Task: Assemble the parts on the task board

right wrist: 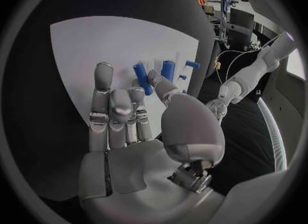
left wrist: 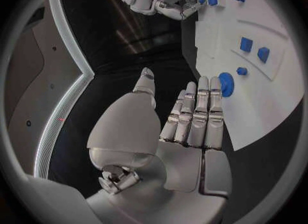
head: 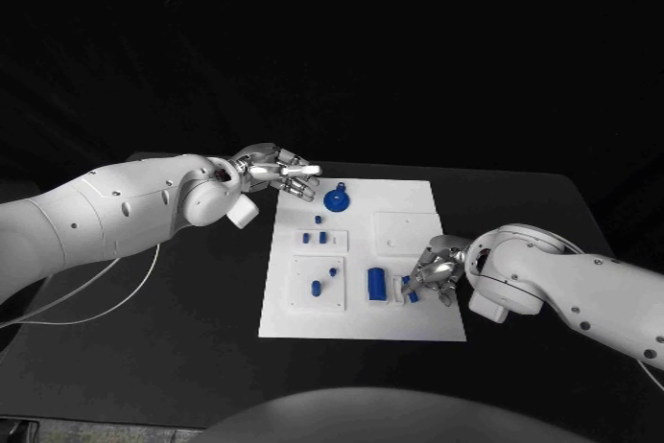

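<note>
A: Where's the task board (head: 363, 323)?
B: Centre of the head frame, white, carrying blue parts: a round knob (head: 335, 201) at its upper left, two small blocks (head: 312, 238) below, a cylinder (head: 376, 283) lower down.
A: The left hand (head: 281, 171)?
B: Upper left, fingers straight and side by side, holding nothing.
A: The right hand (head: 435, 268)?
B: Lower right, fingers over a blue peg (right wrist: 142, 78); it seems pinched, though I cannot tell for sure.
</note>
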